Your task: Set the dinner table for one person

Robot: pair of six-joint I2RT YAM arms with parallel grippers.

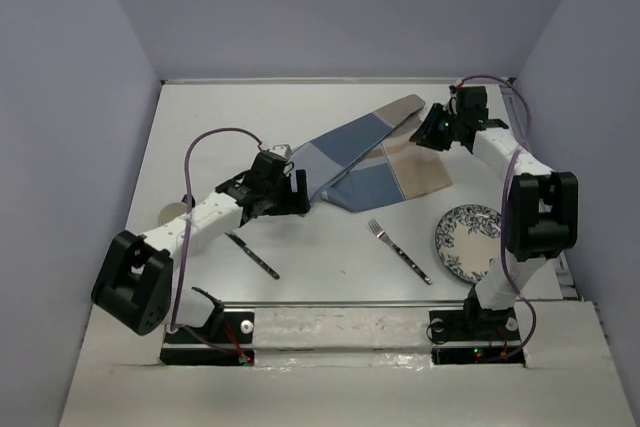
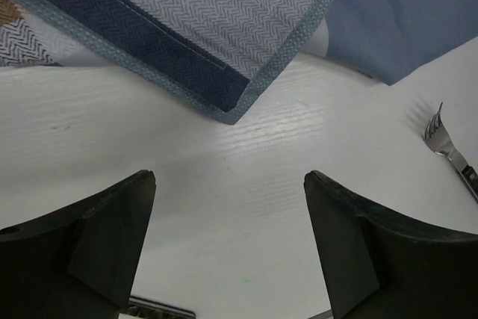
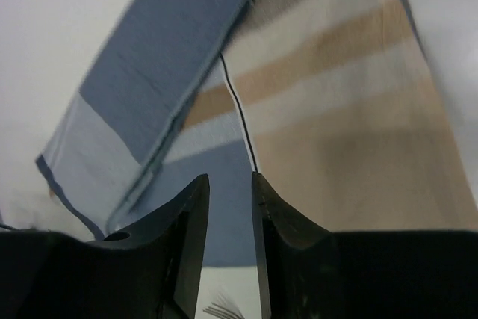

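Hovering over bare off-white tabletop (image 2: 89, 125) beside blue-and-tan striped cloth placemat (image 2: 187, 20) corner: left end effector (image 2: 230, 184), wide open, empty; right end effector (image 3: 230, 184) barely parted, empty.

The right gripper (image 3: 229, 181) fills the frame from 5 to 8 o'clock, its two dark fingers (image 3: 175, 259) standing a narrow slit apart with nothing caught between them. Beyond it lies the placemat (image 3: 336, 110), slightly blurred: tan and cream stripes spread from the centre toward 3 o'clock, and a folded blue band slants from 12 down to 8 o'clock. Bare dinner table (image 3: 45, 35) shows at 10 o'clock, and the tines of a fork (image 3: 220, 308) peek out at 6 o'clock.
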